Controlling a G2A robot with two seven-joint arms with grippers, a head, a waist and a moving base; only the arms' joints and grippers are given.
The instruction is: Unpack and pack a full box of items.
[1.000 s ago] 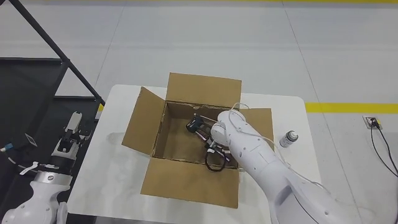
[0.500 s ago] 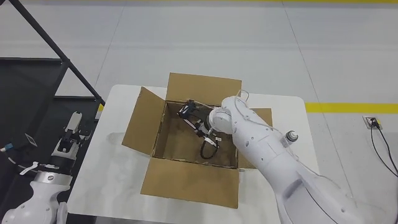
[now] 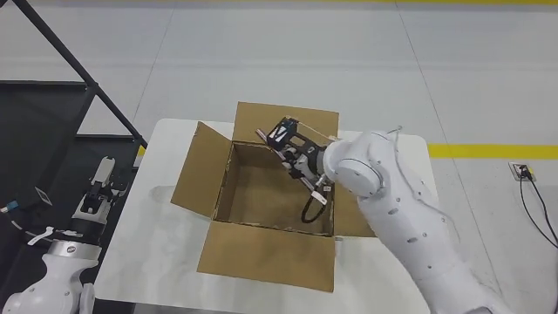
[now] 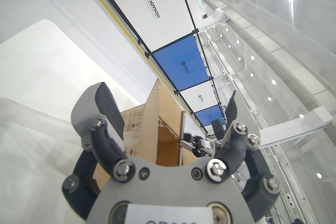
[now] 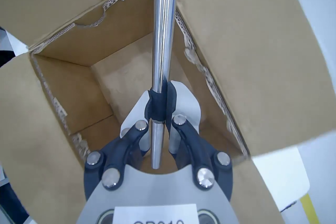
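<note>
Right wrist view: pads (image 5: 172, 99) of the right gripper (image 5: 159, 101) pinched tight on a shiny metal rod (image 5: 164, 12), held over the open cardboard box (image 5: 236, 38). Left gripper (image 4: 169, 97) spread wide, off beside the table (image 3: 166, 253).

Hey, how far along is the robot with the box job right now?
Done: the cardboard box stands open, and the part of its floor that shows looks bare. In hand: the right gripper is shut on a metal rod, held above the opening. To do: that rod is not yet put down, and the left gripper is open, holding nothing. This is unpacking: the rod was lifted up from inside the box.
</note>
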